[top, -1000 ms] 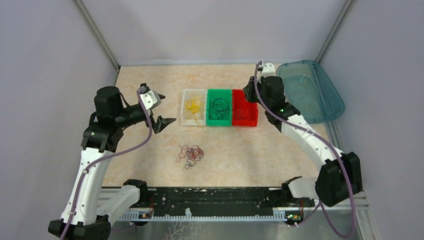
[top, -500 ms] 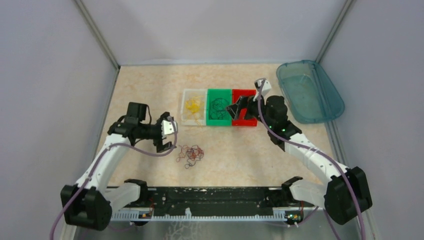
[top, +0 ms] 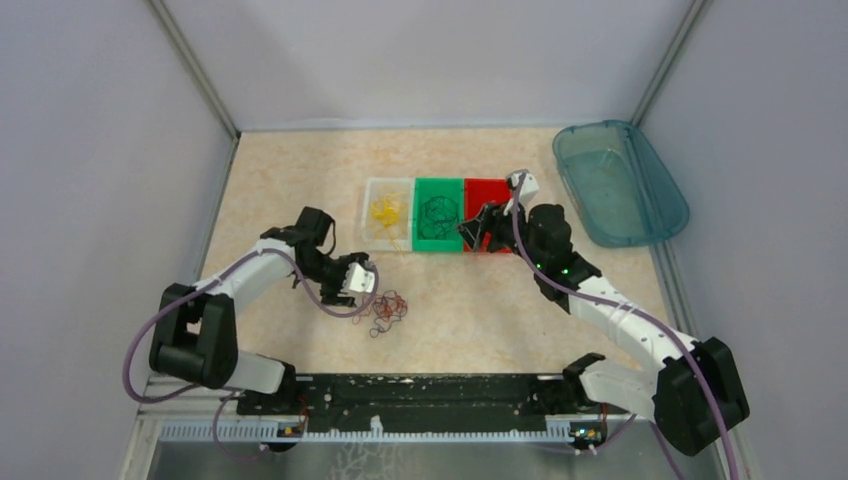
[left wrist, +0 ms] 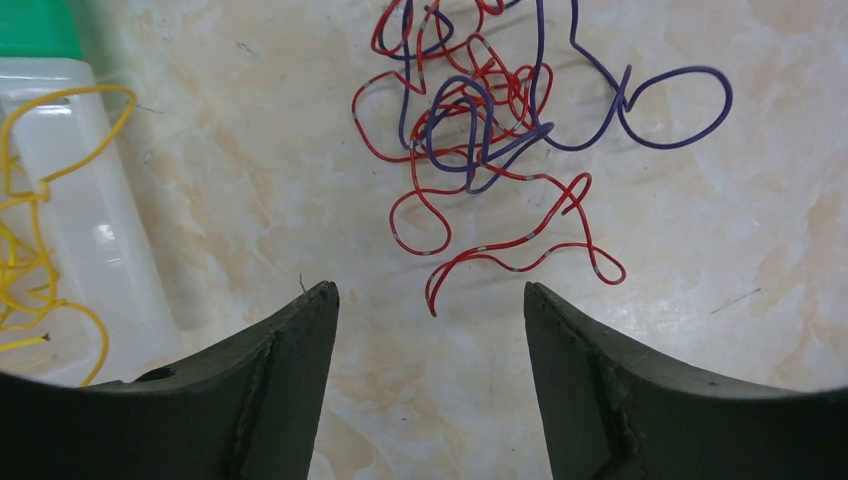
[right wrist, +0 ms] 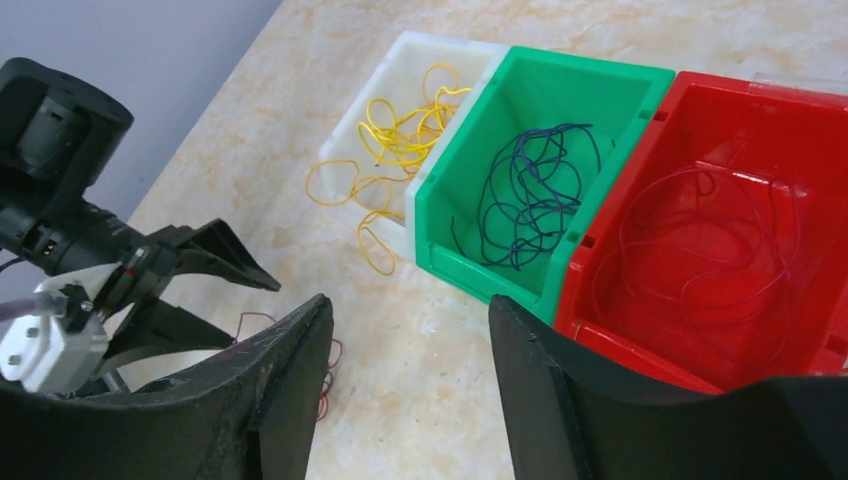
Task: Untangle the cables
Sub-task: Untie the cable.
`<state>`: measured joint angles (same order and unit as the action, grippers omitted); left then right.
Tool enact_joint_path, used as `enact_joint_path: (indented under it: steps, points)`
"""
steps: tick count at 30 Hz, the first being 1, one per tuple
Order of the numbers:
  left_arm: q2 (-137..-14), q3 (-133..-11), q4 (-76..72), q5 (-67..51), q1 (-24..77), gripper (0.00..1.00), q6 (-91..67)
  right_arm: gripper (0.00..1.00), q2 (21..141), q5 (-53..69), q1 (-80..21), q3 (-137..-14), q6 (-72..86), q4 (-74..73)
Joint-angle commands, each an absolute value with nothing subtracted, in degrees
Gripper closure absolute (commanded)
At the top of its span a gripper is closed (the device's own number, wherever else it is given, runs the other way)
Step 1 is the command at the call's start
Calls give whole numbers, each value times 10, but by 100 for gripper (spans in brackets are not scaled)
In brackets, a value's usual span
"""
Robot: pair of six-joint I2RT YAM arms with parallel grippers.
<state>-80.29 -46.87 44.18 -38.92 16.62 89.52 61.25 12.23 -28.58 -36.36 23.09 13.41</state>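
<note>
A tangle of red and dark purple cables (top: 385, 310) lies on the table in front of the bins. In the left wrist view it (left wrist: 480, 140) sits just beyond my fingertips. My left gripper (top: 366, 282) is open and empty, low over the table at the tangle's left edge; in its own view (left wrist: 428, 290) a red cable end lies between the tips. My right gripper (top: 476, 228) is open and empty, above the front of the green and red bins; its own view shows the three bins just ahead.
Three small bins stand in a row. The white bin (top: 372, 232) holds yellow wires (right wrist: 400, 140), some spilling over its front. The green bin (top: 438, 244) holds dark purple wires (right wrist: 530, 190). The red bin (top: 494, 246) holds red wires (right wrist: 700, 250). A teal tray (top: 625, 180) sits back right.
My left arm has come down from beside the white bin to the tangle's left edge. My right gripper has moved from behind the red bin to its front.
</note>
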Motion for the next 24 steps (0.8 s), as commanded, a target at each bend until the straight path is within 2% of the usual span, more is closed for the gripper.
enact_joint_path:
  steps: [1,3,8,13,15,16,18,21,24]
  points:
    - [-830,-476,452,-373,172,30,975,44,627,141,-297,-376,226,182]
    - [-838,-482,452,-375,175,37,975,47,633,147,-299,-381,225,183]
    - [-846,-491,450,-381,192,59,964,47,636,156,-302,-387,220,183]
    - [-842,-489,462,-380,212,65,954,46,633,160,-302,-388,216,179]
    - [-841,-491,461,-376,218,79,944,46,632,163,-302,-389,215,176]
    - [-840,-494,464,-373,219,89,936,46,632,166,-302,-390,214,174]
    - [-834,-502,484,-362,220,99,938,43,631,169,-302,-392,213,170]
    - [-807,-530,526,-349,220,100,924,31,633,177,-307,-397,203,171]
    - [-755,-562,561,-351,219,100,903,27,641,185,-329,-403,182,183]
